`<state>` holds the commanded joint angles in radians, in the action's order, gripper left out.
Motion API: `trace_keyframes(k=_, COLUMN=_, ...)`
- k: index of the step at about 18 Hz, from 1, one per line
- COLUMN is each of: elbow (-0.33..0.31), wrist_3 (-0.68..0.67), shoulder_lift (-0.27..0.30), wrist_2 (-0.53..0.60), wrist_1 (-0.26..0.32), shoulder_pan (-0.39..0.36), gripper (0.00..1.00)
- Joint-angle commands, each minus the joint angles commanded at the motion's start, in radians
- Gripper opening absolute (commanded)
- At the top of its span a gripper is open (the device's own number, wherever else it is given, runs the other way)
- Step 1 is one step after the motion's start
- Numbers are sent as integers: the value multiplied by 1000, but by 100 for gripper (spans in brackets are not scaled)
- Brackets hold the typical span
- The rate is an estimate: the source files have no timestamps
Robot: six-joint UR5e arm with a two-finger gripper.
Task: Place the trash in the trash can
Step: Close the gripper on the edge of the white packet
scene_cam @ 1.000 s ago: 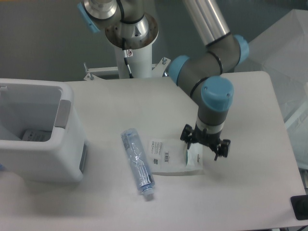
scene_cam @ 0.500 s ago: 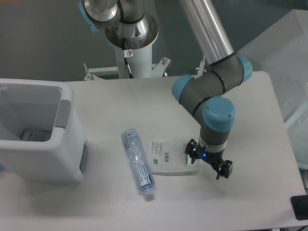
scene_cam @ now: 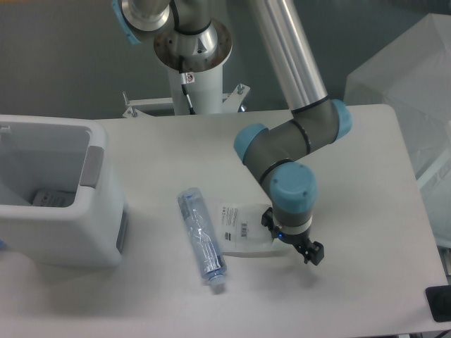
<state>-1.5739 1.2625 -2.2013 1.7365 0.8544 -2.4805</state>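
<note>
Packet point(scene_cam: 243, 229), mid-table toward front edge: thin, limp, slippery, so we pinch its right edge w/ gripper point(scene_cam: 290, 243); jaws wide open.

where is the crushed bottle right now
The crushed bottle lies flat on the table near the front middle of the camera view, cap toward the front edge, between the white trash can and the flat plastic packet.

1. Bottle point(scene_cam: 201, 239): clear bluish plastic, crinkled and glossy.
2. Packet point(scene_cam: 243, 229): thin clear-and-white plastic film, a paper-like label on it.
3. Bin point(scene_cam: 77, 225): smooth white plastic, slight sheen.
4. Table point(scene_cam: 352, 155): matt, smooth, pale.
5. Arm point(scene_cam: 287, 53): polished metal tube, blue plastic caps.
</note>
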Motion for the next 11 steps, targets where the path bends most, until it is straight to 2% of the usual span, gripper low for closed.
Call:
trace_keyframes(k=5, elbow=-3, wrist_3=-2, shoulder_lift=-2, wrist_2=11, wrist_1=2, shoulder_pan=21, gripper=49)
trace_keyframes(k=7, elbow=-3, wrist_3=-3, shoulder_lift=2, wrist_2=11, wrist_1=2, shoulder_pan=23, gripper=41)
trace_keyframes(k=9, elbow=-8, wrist_3=-6, shoulder_lift=9, wrist_2=11, wrist_1=15, shoulder_pan=23, gripper=26)
trace_keyframes(k=11, elbow=-15, wrist_3=-6, shoulder_lift=20, wrist_2=11, wrist_1=21, shoulder_pan=23, gripper=6)
